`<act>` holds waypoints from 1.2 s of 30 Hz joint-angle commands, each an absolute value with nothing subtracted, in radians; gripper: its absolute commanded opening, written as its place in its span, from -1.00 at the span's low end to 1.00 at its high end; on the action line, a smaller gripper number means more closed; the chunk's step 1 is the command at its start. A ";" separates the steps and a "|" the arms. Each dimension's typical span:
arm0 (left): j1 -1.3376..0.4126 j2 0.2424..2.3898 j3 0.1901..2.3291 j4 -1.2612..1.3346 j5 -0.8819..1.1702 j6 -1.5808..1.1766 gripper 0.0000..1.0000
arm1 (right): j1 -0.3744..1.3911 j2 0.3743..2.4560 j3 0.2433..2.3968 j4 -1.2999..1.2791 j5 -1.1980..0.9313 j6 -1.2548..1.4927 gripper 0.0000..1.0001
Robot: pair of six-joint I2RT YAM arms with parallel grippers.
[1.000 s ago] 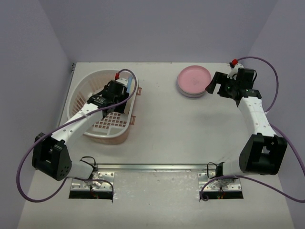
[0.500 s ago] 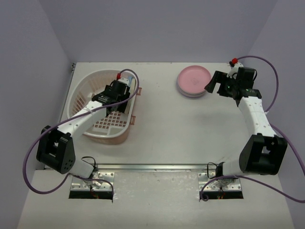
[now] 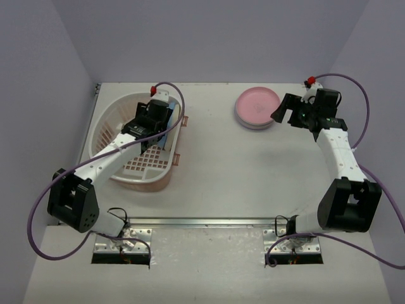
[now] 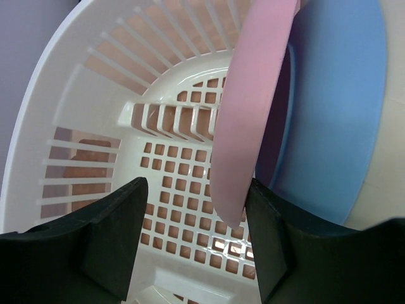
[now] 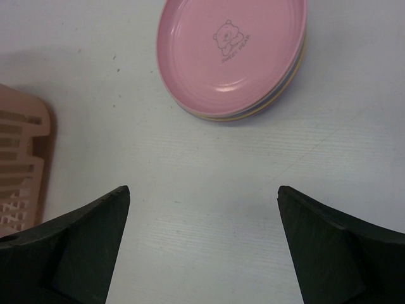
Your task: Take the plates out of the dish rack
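Observation:
The dish rack [image 3: 112, 119] stands at the left of the table. A pink plate [image 4: 253, 95] and a blue plate [image 4: 335, 107] stand on edge inside it, at its right side. My left gripper [image 3: 155, 118] is inside the rack, open. In the left wrist view [image 4: 197, 190] the pink plate's lower edge lies between the jaws, close to the right finger [image 4: 272, 234]. My right gripper [image 3: 282, 114] is open and empty above the table, just right of a stack of plates with a pink one on top [image 3: 257, 107]; the stack also shows in the right wrist view [image 5: 231, 54].
The rack's grid floor [image 4: 183, 190] is bare left of the standing plates. The rack's pink slatted side shows at the left edge of the right wrist view. Lavender walls close in the table on three sides.
My left gripper has moved toward the far end of the rack, along the standing plates. My right gripper has barely moved.

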State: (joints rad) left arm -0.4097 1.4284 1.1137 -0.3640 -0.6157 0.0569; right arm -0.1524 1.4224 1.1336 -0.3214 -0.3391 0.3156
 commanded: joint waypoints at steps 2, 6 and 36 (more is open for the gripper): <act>-0.437 1.462 1.133 -0.263 -0.722 0.095 0.14 | -0.147 1.393 1.136 -0.273 -0.355 0.323 0.98; -0.471 1.493 1.100 -0.178 -0.823 0.149 0.08 | -0.148 1.396 1.133 -0.273 -0.359 0.321 0.97; -0.569 1.509 1.165 -0.030 -1.101 0.401 -1.00 | -0.147 1.412 1.146 -0.268 -0.395 0.336 0.97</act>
State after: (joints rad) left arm -0.5340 1.5757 1.1149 -0.1821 -0.9764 0.2940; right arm -0.1524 1.4227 1.1240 -0.3141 -0.3738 0.3221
